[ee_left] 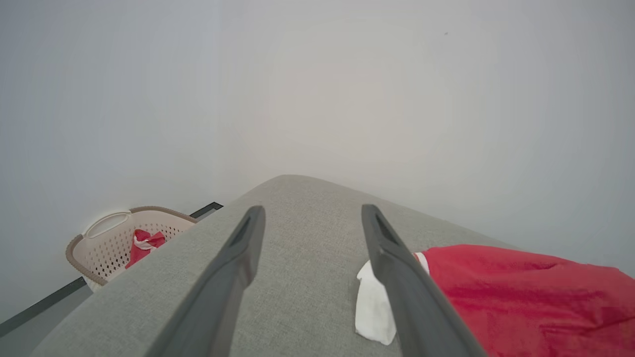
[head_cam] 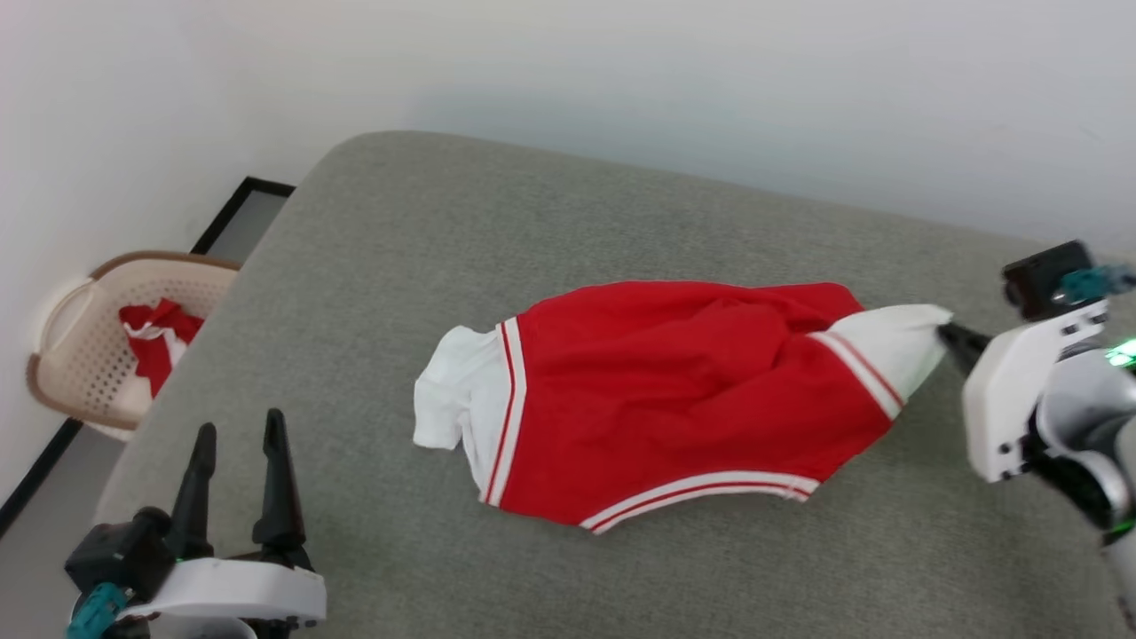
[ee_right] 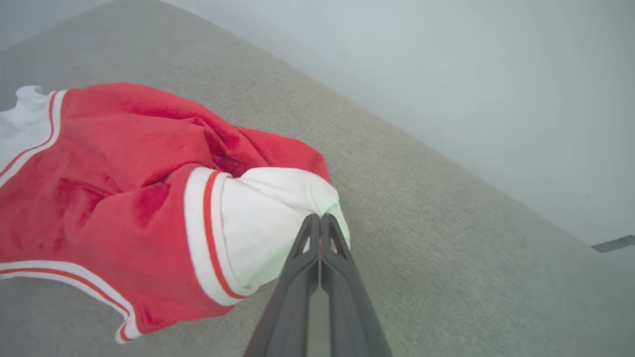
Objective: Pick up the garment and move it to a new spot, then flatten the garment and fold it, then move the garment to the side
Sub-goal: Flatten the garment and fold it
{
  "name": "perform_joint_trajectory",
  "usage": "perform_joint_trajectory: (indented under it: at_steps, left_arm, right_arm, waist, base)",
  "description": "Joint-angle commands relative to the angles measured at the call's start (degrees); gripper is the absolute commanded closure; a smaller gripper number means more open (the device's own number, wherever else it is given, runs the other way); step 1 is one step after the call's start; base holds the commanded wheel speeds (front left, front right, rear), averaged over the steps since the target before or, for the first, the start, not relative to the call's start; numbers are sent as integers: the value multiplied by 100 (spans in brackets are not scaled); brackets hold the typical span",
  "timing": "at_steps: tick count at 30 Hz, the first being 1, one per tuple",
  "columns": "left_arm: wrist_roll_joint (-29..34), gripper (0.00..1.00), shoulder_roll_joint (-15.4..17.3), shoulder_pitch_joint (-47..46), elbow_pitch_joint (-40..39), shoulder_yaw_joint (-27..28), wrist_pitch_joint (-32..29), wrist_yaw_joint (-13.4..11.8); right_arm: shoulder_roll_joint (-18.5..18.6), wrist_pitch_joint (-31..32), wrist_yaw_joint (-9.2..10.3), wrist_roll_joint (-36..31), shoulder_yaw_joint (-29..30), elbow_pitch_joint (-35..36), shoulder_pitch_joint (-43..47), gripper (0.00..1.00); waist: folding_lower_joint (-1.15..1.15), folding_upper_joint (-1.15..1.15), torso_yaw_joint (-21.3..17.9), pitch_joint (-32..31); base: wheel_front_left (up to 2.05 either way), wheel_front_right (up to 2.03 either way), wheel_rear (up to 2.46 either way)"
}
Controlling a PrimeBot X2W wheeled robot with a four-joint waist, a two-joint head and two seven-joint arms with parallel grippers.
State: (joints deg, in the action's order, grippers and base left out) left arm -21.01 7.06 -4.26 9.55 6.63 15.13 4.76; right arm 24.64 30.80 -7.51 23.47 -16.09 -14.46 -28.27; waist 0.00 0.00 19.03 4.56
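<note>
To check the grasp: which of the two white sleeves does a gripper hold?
The sleeve on the robot's right: the right gripper is shut on its tip. The other sleeve lies loose near the open left gripper, untouched.

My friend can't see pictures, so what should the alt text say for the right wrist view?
The robot's right hand, fingers shut, pinches the white sleeve of a red shirt with striped trim. The shirt lies crumpled on a grey table top, a pale wall behind.
</note>
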Motion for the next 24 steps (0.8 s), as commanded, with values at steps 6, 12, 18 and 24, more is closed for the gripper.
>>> perform_joint_trajectory:
  at_steps: [6,12,18,24]
  left_arm:
    - [103,0,-63,90,-18,148,-1,78]
    - [159,0,-84,87,8,212,-1,141]
    - [212,0,-68,33,87,214,-1,183]
    - [218,0,-26,-32,150,200,-1,212]
  right_arm:
    - [453,516,4,65,463,452,366,100]
    - [579,744,4,1,1096,745,1167,100]
    - [379,604,4,-179,1767,659,1989,100]
    - [142,193,5,-199,1861,163,2334,100]
  waist:
    - [0,0,-321,-29]
    - [0,0,-565,-16]
    - [0,0,-757,3]
    - [0,0,-884,21]
  base:
    - [0,0,0]
    - [0,0,0]
    - [0,0,0]
    - [0,0,0]
